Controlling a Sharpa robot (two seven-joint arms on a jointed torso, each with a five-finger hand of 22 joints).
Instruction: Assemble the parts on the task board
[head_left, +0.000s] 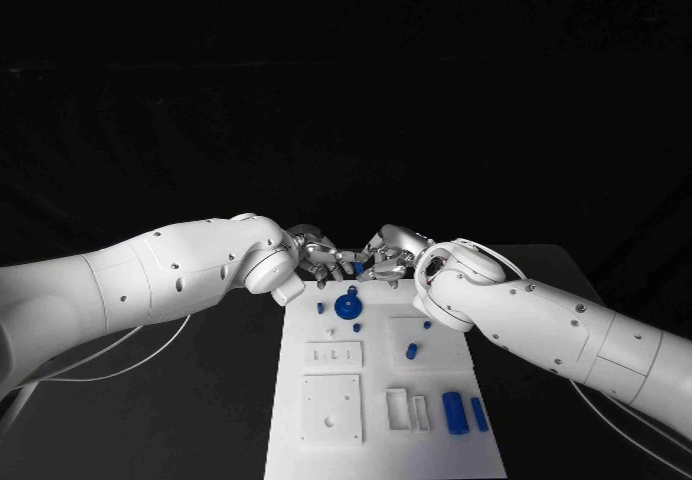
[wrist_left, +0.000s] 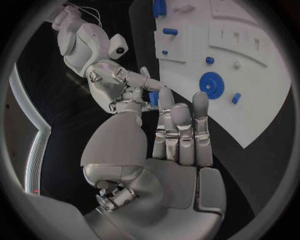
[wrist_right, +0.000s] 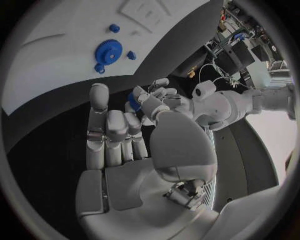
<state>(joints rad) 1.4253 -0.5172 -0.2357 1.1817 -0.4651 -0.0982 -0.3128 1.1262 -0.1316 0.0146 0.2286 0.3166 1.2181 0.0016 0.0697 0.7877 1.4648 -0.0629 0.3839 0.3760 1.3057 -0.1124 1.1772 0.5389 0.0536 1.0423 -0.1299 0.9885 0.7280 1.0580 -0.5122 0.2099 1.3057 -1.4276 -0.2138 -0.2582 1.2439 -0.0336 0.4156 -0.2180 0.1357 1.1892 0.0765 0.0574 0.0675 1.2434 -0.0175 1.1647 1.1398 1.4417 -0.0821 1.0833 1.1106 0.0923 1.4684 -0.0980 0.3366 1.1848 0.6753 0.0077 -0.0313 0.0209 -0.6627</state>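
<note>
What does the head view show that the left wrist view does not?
Head view alone: the task board's near end with two upright blue bars and white blocks. Both views: a small blue part between the fingers of the right hand, in front of the left hand. Also in both: the blue gear and both hands.

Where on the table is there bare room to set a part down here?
Bare black table lies on both sides of the task board, under each forearm. On the board, open white sits between the blue gear and the recessed plates. The far edge is crowded: left hand and right hand meet there.
</note>
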